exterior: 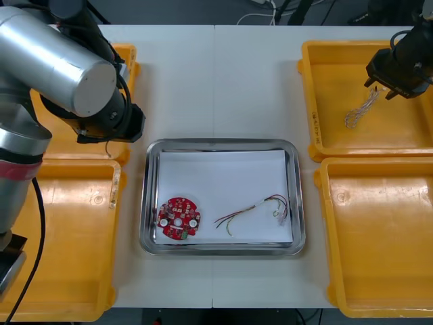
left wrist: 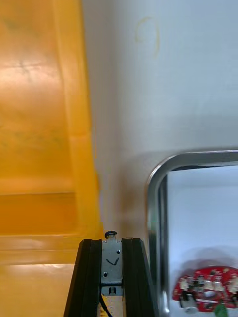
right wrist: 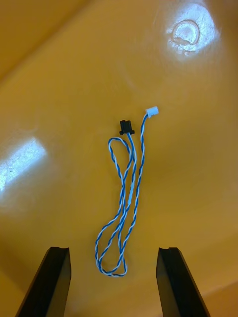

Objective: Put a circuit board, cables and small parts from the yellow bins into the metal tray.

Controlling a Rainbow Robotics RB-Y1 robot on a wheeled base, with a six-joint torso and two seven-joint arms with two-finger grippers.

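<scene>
The left jaws are closed on the metal end of one black cable [left wrist: 111, 260]. A thin dark strand of it hangs below them in the front view. They sit over the inner edge of the left bins, next to the strip of tabletop [left wrist: 173, 74] that separates those bins from the tray [left wrist: 156, 198], close to the tray's far left corner.

The right jaws stand wide apart and hold nothing. They hover inside the far right bin [exterior: 338, 101], just above one blue-white cable [right wrist: 126, 198] that lies folded on the bin floor. The cable's looped end lies between the two fingers, and its two plugs, one black and one white, point away from them.

There are four bins, two on each side: far left [exterior: 125, 51], near left [exterior: 67, 230], far right and near right [exterior: 379, 237]. The near pair look bare.

One tray sits between the bins, white inside. It holds one board [exterior: 179, 218] near its near left corner and one red-yellow cable [exterior: 254, 210] to the right of the board. The board and that cable lie apart.
</scene>
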